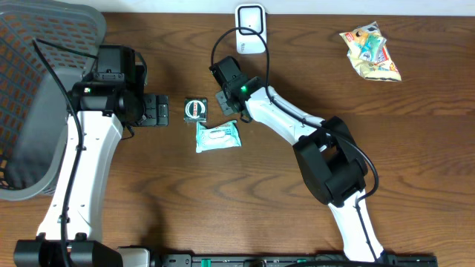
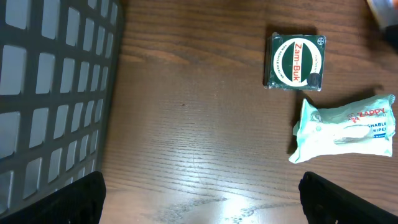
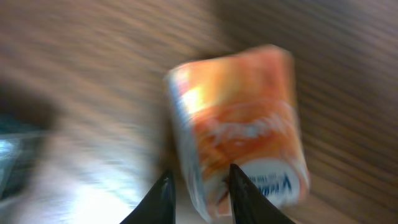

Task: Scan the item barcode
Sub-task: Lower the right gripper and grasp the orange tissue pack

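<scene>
An orange-and-white box fills the blurred right wrist view. My right gripper is part open at its lower left edge, one finger on each side. From overhead that gripper hangs over the table just below the white scanner, and the box hardly shows under it. My left gripper stands open to the left, nothing between its fingers. A green Zam-Buk tin and a pale wipes pack lie on the wood between the arms.
A grey mesh basket takes up the far left of the table, close to the left arm. A yellow snack bag lies at the back right. The right arm's own cable runs from its gripper back along the arm.
</scene>
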